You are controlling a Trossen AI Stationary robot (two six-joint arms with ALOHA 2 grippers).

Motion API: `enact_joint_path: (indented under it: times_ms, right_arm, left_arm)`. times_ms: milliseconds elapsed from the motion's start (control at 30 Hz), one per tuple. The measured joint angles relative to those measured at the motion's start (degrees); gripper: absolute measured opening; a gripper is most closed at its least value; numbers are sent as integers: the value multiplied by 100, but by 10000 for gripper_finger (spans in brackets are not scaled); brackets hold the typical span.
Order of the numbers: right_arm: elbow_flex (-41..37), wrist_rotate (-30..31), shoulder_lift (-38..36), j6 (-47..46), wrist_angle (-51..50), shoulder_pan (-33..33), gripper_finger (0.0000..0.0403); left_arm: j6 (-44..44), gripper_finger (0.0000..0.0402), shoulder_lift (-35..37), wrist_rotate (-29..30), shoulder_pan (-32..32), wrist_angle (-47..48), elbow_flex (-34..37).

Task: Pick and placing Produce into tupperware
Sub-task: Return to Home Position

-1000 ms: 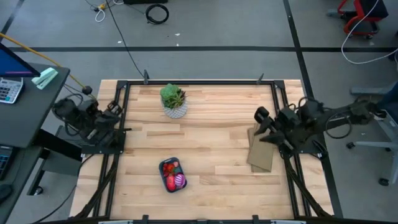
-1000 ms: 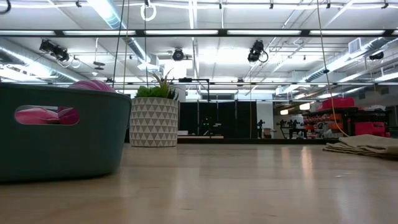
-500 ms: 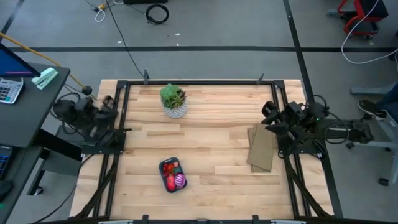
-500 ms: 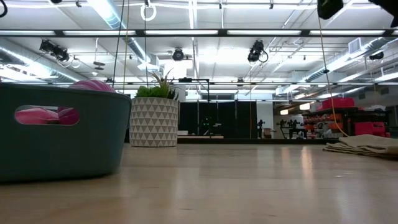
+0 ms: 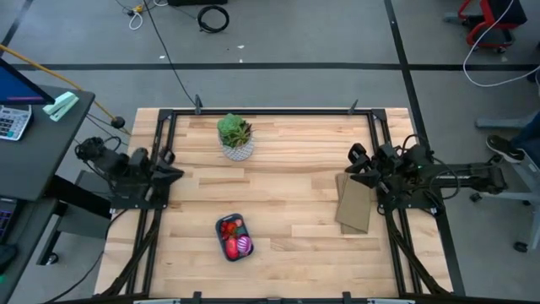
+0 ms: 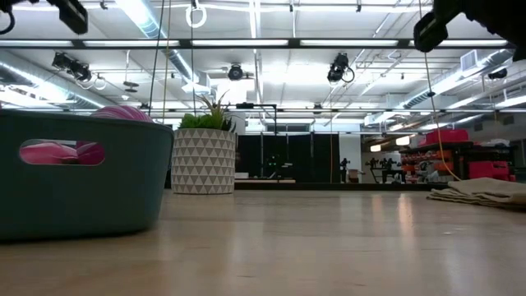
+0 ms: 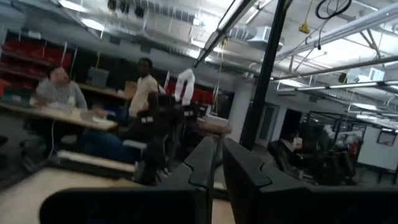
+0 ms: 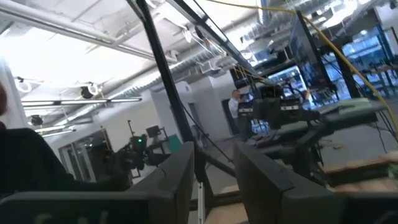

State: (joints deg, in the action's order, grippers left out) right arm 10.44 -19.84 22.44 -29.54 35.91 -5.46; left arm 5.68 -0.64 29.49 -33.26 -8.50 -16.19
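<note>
Both arms shift at the desk's [image 5: 287, 211] sides.
The left pincer [image 5: 175, 172] has slid along the left rail and turned inward. The right pincer [image 5: 351, 164] has pulled back, then eased out again beside the tan cloths [image 5: 354, 203]. Both now show in the low view's top corners.

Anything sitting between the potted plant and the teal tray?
Nothing. In the high view, the table between the potted plant and the teal tray is bare wood.
</note>
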Motion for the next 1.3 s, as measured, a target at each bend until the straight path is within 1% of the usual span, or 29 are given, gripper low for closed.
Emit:
enact_joint_path:
  times_ms: [167, 300, 467, 600, 800, 967, 1300]
  right_arm:
    - [-59, 32, 0, -51, 29, -2, 122]
    - [-59, 32, 2, 136, 21, -1, 123]
    - [-59, 32, 2, 386, -32, -2, 122]
    - [-59, 32, 26, 565, -67, -2, 123]
    - [-57, 32, 115, 406, -75, -6, 122]
    - [-57, 73, 210, 382, -68, -6, 123]
    - [-55, 91, 238, 502, -124, -6, 122]
  left_arm:
    - [401, 31, 0, 2, 2, -306, 494]
    - [420, 28, 2, 5, 2, -577, 819]
    - [436, 36, 0, 5, 2, -867, 1195]
    - [469, 40, 0, 5, 4, -877, 1315]
    - [440, 33, 0, 5, 4, -890, 1392]
    - [578, 28, -2, 10, 3, -882, 1562]
    - [526, 40, -7, 7, 2, -1005, 1565]
